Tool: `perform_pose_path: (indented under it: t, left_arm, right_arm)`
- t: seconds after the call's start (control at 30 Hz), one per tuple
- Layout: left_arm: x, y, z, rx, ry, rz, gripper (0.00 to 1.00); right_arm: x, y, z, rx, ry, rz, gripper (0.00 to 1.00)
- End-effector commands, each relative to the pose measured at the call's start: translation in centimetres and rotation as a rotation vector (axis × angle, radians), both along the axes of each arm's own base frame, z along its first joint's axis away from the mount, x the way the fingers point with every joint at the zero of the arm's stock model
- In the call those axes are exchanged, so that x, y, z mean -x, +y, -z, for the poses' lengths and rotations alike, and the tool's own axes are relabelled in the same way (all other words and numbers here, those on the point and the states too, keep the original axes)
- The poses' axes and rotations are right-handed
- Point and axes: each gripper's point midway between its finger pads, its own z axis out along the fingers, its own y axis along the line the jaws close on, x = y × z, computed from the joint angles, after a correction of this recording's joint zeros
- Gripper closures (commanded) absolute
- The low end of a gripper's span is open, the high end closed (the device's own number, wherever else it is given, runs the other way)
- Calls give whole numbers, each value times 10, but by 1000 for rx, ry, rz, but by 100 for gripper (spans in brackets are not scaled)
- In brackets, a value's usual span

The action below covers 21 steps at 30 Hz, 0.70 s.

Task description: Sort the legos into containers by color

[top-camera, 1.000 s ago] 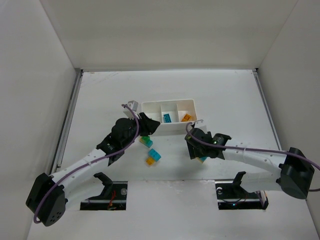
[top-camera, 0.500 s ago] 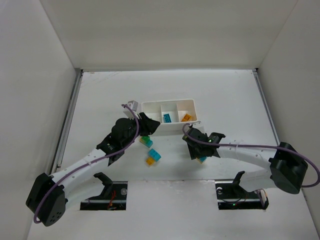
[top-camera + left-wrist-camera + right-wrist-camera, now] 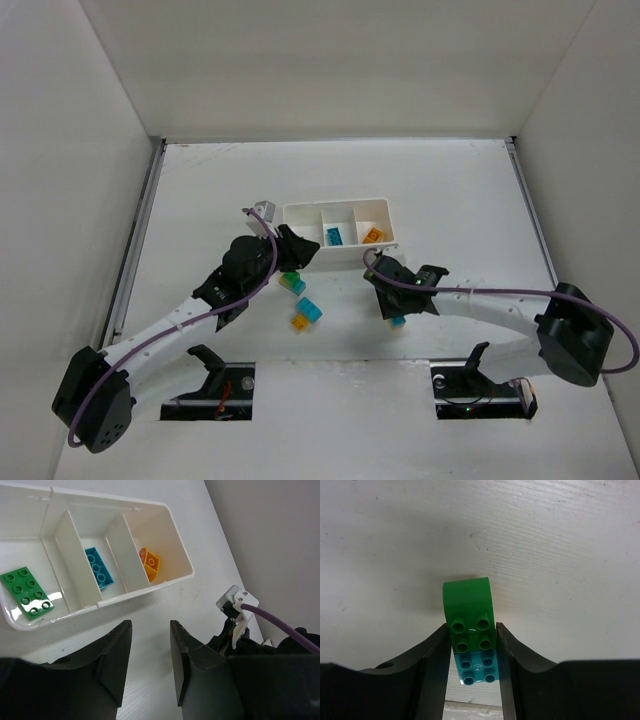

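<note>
In the right wrist view a green lego (image 3: 468,610) joined to a cyan one (image 3: 477,667) lies on the table, and my right gripper (image 3: 472,636) is shut on this stack, a finger against each side. From above, the right gripper (image 3: 396,316) is low over the table, below the tray's right end. The white tray (image 3: 125,598) holds a green lego (image 3: 26,592) on the left, a cyan one (image 3: 97,567) in the middle and an orange one (image 3: 151,564) on the right. My left gripper (image 3: 150,630) hovers open and empty at the tray's near wall.
Two loose stacks lie between the arms: a green, cyan and yellow one (image 3: 292,281) and a cyan and orange one (image 3: 306,314). The left gripper (image 3: 303,250) overlaps the near left corner of the tray (image 3: 335,203). White walls enclose the table.
My right gripper's jaws have closed from wide apart onto the green-and-cyan stack, and the arm has shifted slightly left. The left arm has not moved.
</note>
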Motion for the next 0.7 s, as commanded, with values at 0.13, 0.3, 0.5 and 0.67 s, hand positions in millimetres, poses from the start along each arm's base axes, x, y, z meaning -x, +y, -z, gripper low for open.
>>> perform_pose_path:
  t: [0.13,0.3,0.5,0.67]
  left_arm:
    - [-1,-2,-15,50,-41,9,66]
    - [0,-5,-19,69,-34,21,66]
    - [7,-13,-32,135,-10,64,65]
    - [18,-23,-41,206,-2,105,60]
  right_arm:
    - [-9,23,-23,-155,-80,-3,71]
    - [-21,41,-62,-339,-182,6,72]
    - [-42,58,-108,-597,-295,30,72]
    - [-65,64,-146,-846,-375,100,72]
